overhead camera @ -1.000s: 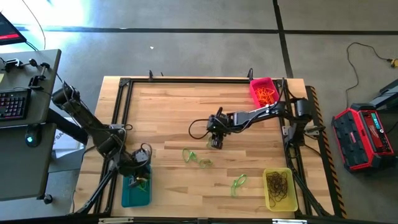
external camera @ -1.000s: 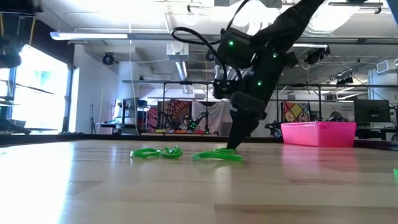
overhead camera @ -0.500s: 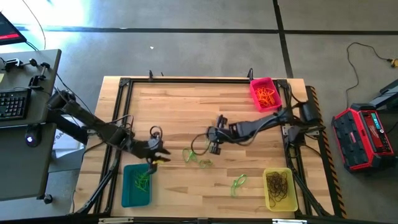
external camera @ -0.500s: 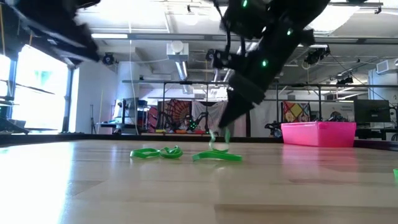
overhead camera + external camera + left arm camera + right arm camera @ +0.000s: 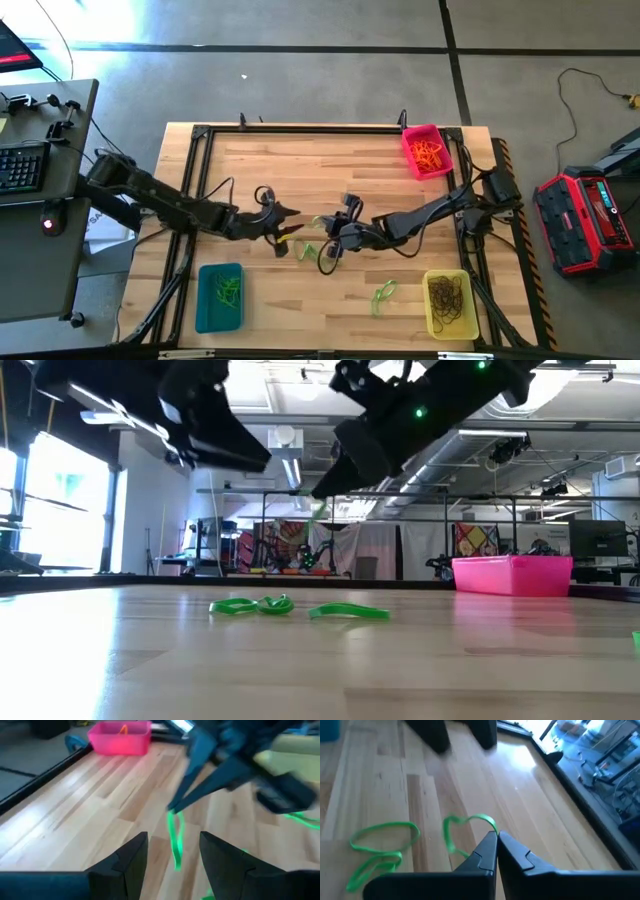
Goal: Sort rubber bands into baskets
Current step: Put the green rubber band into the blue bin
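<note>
Mid-table, your right gripper (image 5: 496,836) pinches a green rubber band (image 5: 175,839) aloft; your left gripper (image 5: 172,851), fingers spread, faces it. Two green bands (image 5: 252,605) lie below on open wood, baskets well apart.

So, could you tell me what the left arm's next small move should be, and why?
Probably ease the open left end effector forward and close it on the green rubber band. The band dangles just ahead of it from the shut right end effector, above the table, which looks like a handover toward the teal basket.
</note>
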Robot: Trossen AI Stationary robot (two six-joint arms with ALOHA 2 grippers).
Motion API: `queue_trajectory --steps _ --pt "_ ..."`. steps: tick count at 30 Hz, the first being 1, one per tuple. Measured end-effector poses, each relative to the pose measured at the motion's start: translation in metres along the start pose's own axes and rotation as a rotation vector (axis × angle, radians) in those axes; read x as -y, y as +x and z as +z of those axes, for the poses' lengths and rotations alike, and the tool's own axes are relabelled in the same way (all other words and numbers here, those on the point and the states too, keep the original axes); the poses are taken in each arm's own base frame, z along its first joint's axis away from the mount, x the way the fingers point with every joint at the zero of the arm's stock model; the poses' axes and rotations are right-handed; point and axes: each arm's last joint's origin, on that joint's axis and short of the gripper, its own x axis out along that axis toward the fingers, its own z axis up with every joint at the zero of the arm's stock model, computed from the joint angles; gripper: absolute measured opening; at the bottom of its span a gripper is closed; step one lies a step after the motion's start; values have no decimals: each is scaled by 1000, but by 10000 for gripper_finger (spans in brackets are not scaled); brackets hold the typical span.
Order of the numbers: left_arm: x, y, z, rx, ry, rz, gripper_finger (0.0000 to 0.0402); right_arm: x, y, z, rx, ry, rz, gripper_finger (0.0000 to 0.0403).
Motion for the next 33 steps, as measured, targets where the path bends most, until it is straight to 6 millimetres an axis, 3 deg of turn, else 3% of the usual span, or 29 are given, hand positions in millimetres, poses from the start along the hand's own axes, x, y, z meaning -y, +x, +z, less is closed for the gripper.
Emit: queue_trajectory --steps 9,23,28,33 --pt "3 20 -5 11 -70 -67 172 -10 -9 10 94 -4 -4 0" --pt "7 22 -3 33 -82 -175 164 -22 -20 19 187 -10 35 0" --pt "8 22 -3 32 -84 -192 128 -22 -21 19 191 1 36 0" --pt "9 22 -2 37 -52 -208 49 -22 -21 21 205 41 38 1"
